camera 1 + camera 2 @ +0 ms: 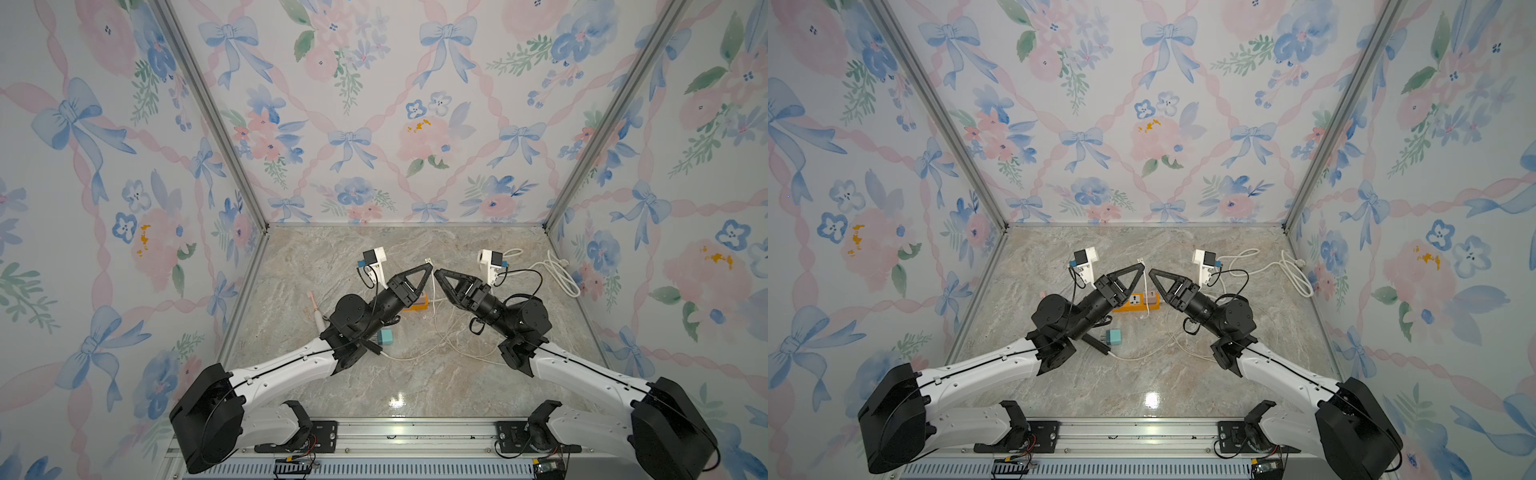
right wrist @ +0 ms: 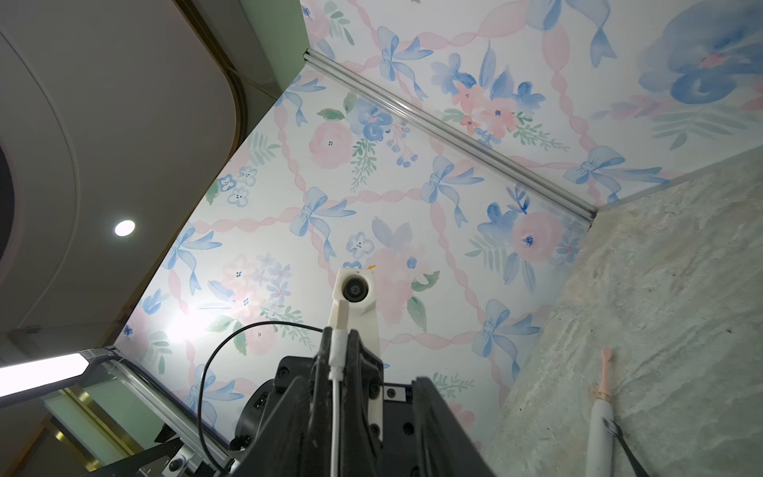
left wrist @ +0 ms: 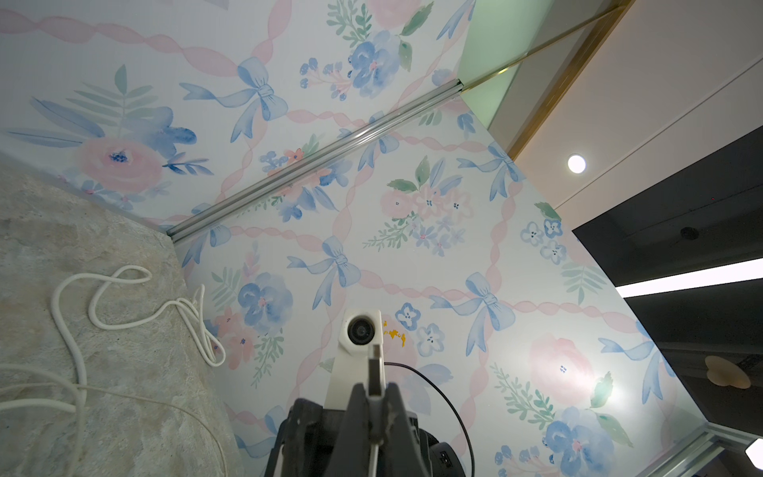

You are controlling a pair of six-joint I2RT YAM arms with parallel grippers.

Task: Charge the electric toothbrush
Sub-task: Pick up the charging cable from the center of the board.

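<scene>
In a top view, the left end effector point(image 1: 429, 267) is clenched on a plug point(image 1: 427, 261), tip to tip with the right end effector point(image 1: 436, 272). The toothbrush point(image 1: 318, 315) lies on the counter point(image 1: 415, 374) beside the left arm point(image 1: 291, 365).

Left wrist: the plug point(image 3: 375, 363) is pinched.

Right wrist: the right fingers point(image 2: 429, 396) stand apart, released, and the toothbrush point(image 2: 598, 421) lies flat.

My top views look steeply down from the near side over the whole marble table point(image 1: 415, 374). The left wrist camera point(image 2: 355, 289) and right wrist camera point(image 3: 361, 330) face each other closely.
</scene>
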